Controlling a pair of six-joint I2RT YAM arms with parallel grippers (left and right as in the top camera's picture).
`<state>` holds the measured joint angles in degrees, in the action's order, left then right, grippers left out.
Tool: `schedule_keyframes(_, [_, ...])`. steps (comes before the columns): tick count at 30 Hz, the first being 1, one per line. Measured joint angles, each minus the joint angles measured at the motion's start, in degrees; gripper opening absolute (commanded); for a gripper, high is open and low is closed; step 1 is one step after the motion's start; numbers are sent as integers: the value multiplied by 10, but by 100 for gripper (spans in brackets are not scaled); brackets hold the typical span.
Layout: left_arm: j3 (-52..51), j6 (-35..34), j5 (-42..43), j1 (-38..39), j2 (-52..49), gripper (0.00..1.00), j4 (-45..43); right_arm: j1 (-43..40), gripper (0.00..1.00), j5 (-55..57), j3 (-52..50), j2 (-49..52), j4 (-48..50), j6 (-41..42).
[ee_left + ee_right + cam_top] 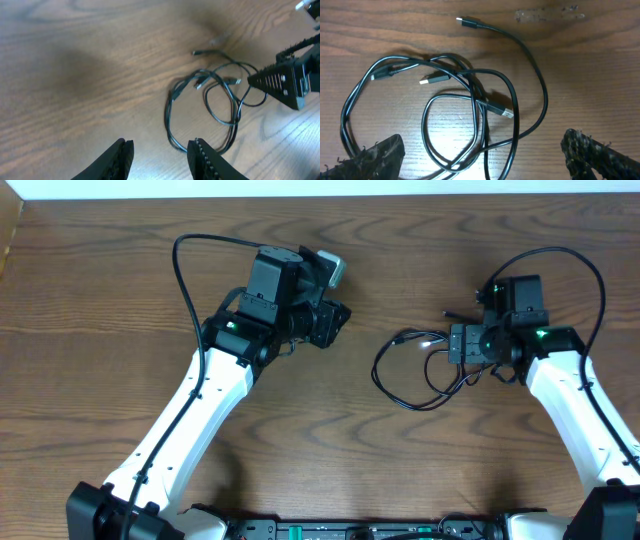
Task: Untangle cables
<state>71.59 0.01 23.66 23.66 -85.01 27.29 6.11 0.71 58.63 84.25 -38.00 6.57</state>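
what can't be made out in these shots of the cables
Overhead: the right gripper covers the right part of the cables; crossings too small to trace.
Right wrist: lower loops run off the bottom edge and behind the fingers.
Left wrist: blurred, plug types unreadable.
Overhead: the left gripper has fingertips that merge with its dark body.

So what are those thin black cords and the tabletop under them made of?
The thin black cords look rubber- or plastic-sheathed: smooth, faintly glossy, bending in soft loops; their plug tips glint like metal. The brown tabletop shows wood grain, possibly laminate, with a satin sheen.
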Motion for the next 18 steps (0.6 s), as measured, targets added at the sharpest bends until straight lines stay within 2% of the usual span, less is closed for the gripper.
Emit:
schedule_keyframes(5, [0,0,0,0,0,40,23,16,89,3,-19,8,31,21])
schedule_keyframes(14, [0,0,0,0,0,41,38,28,89,42,-30,71,46,64])
schedule_keyframes(16, [0,0,0,0,0,40,39,28,85,53,-30,77,49,78])
schedule_keyframes(18, [0,0,0,0,0,40,40,28,70,60,-30,79,53,88])
